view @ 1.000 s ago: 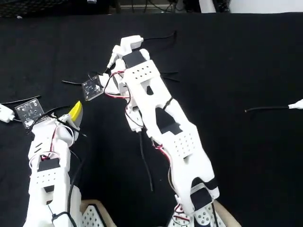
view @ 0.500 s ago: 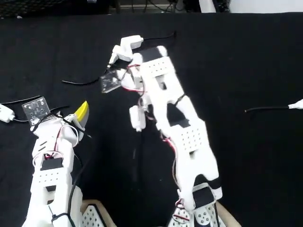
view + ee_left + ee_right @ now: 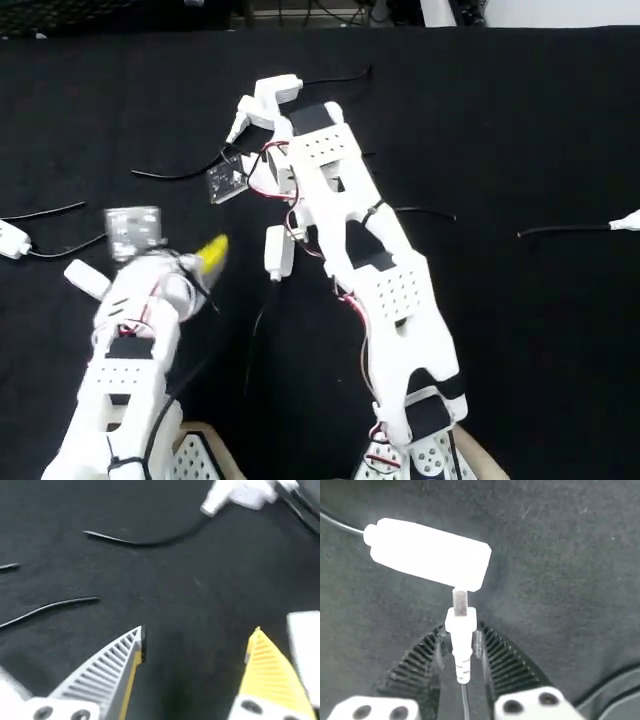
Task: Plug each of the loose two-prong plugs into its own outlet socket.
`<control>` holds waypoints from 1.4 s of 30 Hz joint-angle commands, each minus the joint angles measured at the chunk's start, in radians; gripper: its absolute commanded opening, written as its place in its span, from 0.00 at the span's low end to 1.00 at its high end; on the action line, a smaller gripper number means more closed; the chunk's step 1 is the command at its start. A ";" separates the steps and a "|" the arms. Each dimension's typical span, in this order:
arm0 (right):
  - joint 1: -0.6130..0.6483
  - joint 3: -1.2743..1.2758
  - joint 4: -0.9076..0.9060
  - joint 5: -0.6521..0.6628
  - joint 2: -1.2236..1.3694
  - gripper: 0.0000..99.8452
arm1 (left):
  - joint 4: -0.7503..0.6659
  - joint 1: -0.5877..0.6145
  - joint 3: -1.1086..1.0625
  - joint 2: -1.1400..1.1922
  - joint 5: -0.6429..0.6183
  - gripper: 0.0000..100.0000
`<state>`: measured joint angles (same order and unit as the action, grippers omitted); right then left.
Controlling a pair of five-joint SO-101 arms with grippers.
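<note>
Step in hand, as judged: insertion of one plug. The right end effector [image 3: 460, 629] is clenched on a white two-prong plug [image 3: 460, 617], whose metal prongs are seen at the face of a white outlet socket [image 3: 427, 555] lying on the black surface [image 3: 500, 120]. Full seating cannot be confirmed. A straight push along the plug's axis is called for next, and since the socket lies loose it is likely to slide.

The left end effector [image 3: 199, 630] is held released over bare cloth, nothing between its fingers. Two further white cabled pieces are noted well apart, one at the left edge [image 3: 12, 238] and one at the right edge [image 3: 628, 220]. Whether they are plugs or sockets cannot be told. Thin black cables [image 3: 50, 607] are strewn nearby and could snag
</note>
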<state>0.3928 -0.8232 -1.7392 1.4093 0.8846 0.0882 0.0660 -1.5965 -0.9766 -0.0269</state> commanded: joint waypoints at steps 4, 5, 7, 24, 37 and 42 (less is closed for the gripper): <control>-0.034 -0.018 -0.025 -0.020 -0.013 0.01 | -0.014 -0.061 0.033 0.003 0.043 0.33; -0.043 -0.018 -0.025 -0.023 -0.013 0.01 | -0.014 -0.061 0.038 0.003 0.043 0.33; -0.054 -0.016 -0.026 -0.028 -0.013 0.01 | -0.011 -0.058 0.051 0.005 0.043 0.33; -0.066 0.070 -0.023 -0.103 -0.019 0.01 | 0.336 -0.156 0.759 0.890 0.048 0.33; -0.060 0.070 -0.002 -0.235 -0.018 0.01 | 0.345 -0.271 0.756 0.893 -0.006 0.33; -0.046 0.071 0.032 -0.347 -0.018 0.01 | 0.345 -0.269 0.763 0.891 -0.115 0.33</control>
<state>0.3284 -0.7449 -1.7162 1.1408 0.8846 0.4242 -0.1811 -0.8769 -0.0775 -0.0606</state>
